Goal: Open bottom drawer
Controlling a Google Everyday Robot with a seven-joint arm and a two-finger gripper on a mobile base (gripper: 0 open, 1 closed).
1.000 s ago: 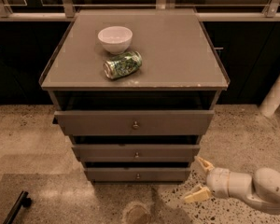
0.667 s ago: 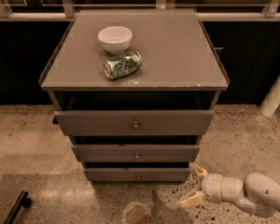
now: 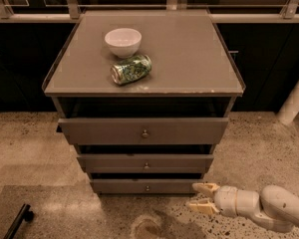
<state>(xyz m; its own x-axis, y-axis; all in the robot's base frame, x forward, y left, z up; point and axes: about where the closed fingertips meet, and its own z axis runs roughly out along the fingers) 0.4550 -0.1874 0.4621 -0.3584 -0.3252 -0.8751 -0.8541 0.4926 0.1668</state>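
Bottom drawer: we note it as the lowest and slimmest of three grey-brown fronts, just above the floor, with a small round knob at its centre. A dark gap shows between it and the middle drawer directly above. The top drawer, higher again, is the tallest front, and a dark opening shows over it.

Hand: we see it at the lower right of the bottom drawer, close to that drawer's right end and well right of the knob. Its two pale fingers point left and stand moderately apart with nothing between them. The upper finger sits level with the bottom drawer's front and overlaps its right corner in this view; we cannot tell whether it touches. The lower finger lies below the drawer's lower edge, over the floor. The white arm runs off to the right from the hand.

Far above the bottom drawer, the tabletop carries a white bowl, upright, and a green can lying on its side just in front of the bowl. Below the bottom drawer, a dark stain marks the floor. To its lower left lies a black bar.
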